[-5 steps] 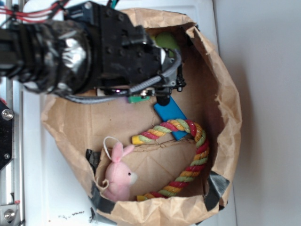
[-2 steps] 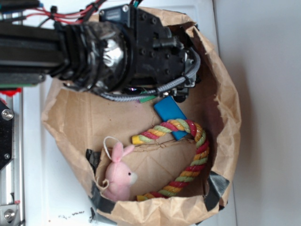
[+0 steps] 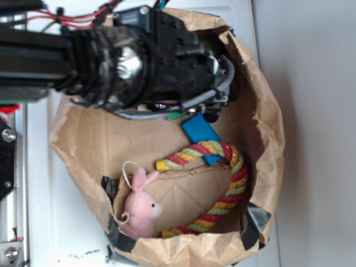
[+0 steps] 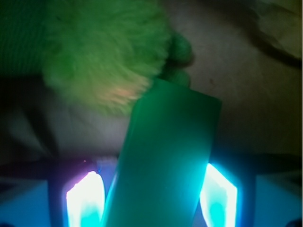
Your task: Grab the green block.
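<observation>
Down in the crumpled brown paper bag (image 3: 261,128), the gripper (image 4: 151,198) straddles the green block (image 4: 165,156), jaws spread just wider than the slab, its long axis running from 6 toward 1 o'clock, fuzzy lime plush (image 4: 102,52) touching its far end.

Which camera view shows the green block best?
The wrist view: the green block fills the centre, standing between the two glowing fingers of the gripper. The exterior view shows only a small green edge under the arm.
</observation>
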Controlling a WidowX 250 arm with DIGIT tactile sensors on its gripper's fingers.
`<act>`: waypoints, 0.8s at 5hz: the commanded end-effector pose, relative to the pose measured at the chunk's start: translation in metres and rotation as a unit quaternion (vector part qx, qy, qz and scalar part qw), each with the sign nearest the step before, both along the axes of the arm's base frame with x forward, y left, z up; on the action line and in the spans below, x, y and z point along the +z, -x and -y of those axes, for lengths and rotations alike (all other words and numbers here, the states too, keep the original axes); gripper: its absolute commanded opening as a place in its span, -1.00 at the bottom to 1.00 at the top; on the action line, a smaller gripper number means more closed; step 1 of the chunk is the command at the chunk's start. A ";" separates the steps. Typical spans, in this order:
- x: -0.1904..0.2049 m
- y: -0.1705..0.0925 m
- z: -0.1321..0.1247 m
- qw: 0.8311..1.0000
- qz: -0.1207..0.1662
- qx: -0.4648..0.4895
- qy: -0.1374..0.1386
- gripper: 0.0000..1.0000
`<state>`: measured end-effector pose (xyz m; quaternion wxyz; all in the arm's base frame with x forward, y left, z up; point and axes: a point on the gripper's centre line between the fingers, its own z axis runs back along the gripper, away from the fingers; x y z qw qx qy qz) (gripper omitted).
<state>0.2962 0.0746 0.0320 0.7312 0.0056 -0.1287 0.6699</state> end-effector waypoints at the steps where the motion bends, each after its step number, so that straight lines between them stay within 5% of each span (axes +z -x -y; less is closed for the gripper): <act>1: 0.056 0.006 -0.013 0.985 0.106 -0.138 0.001 -1.00; 2: 0.079 0.010 -0.016 0.963 0.122 -0.239 -0.030 -1.00; 4: 0.107 0.014 -0.006 0.927 0.079 -0.361 -0.066 -1.00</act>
